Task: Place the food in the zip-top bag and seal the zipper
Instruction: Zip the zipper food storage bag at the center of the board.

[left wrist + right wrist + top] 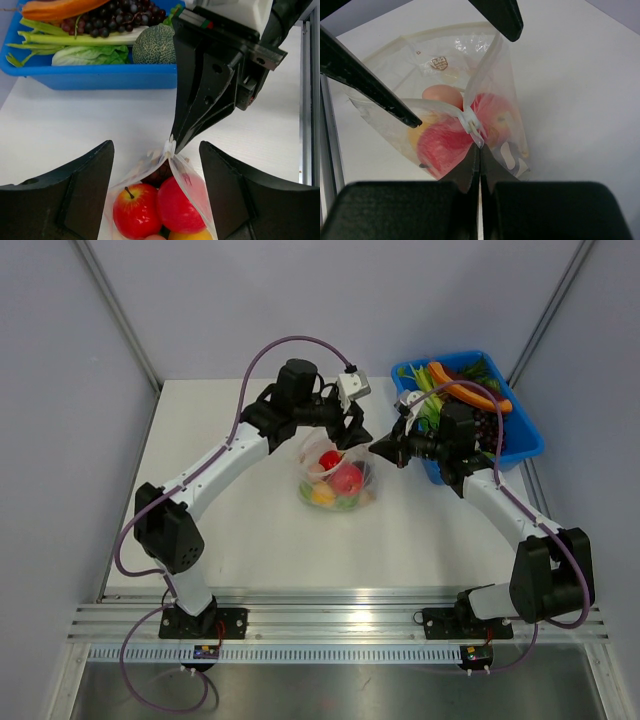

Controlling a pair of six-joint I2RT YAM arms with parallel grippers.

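R gripper (480, 152) was closed tight, tips together and clamped on the zipper (472, 123) at the bag's top edge, w/ that bit of strip bunched white betw. the tips. The bag (335, 480) sat on the table (250, 530), crinkly and see-through, pulled up to a peak at the pinch. Away from the pinch its rim curved out in a wide loop, so the mouth looked open there. L gripper (156, 150) hung over the bag w/ jaws wide apart, one finger either side of the bag's top; couldn't tell if its tips touched the plastic. Food was all inside the bag: red apple (134, 212) w/ a stem nearest the mouth, a 2nd red piece (176, 205) pressed against it, a yellow one (192, 235) just under that, a pale orange piece (442, 95) deeper in, and some green (345, 503) at the bag's bottom end. Blue tray (100, 80) stood off the bag on the R gripper's side, well apart from it, loaded w/ a melon (155, 44), dark grapes (115, 17) and lettuce (90, 55).
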